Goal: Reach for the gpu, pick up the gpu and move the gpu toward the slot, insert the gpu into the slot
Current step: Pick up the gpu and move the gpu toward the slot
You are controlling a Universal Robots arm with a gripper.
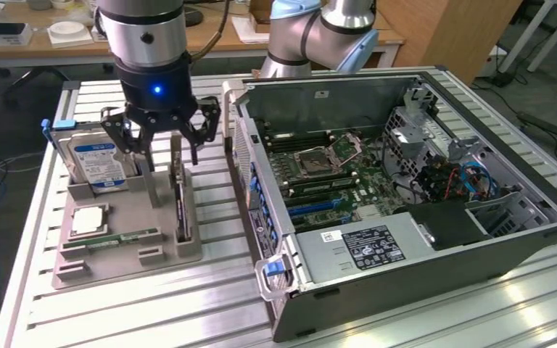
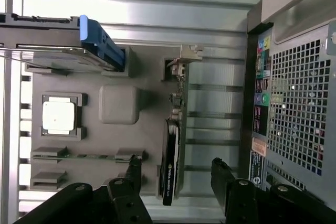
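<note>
**Gripper** (image 1: 162, 151): on the single arm. Its fingers (image 2: 223, 177) are spread wide and hold nothing. It hangs over the grey holder (image 1: 124, 261).

**The gpu** (image 1: 180, 203): stands on edge in its groove of the holder, untouched. In the wrist view it lies below the gap between the two fingers and touches neither. Its silver bracket end is farthest from the fingertips.

**The slot** (image 1: 315, 208): a blue strip on the motherboard inside the open case (image 1: 405, 283). It is well beyond the finger on the case side, with no card seated in it as far as shows.

**Hard drive** (image 1: 95, 163): upright in the holder, outside the opposite finger.

**Step in hand, as judged:** the reach; the pick-up has not begun.

**Requirement for a grip, as judged:** the fingers must go down astride the card without clipping its upper edge. The pads must meet both flat faces squarely, so the card lifts out of its groove without tilting.
</note>
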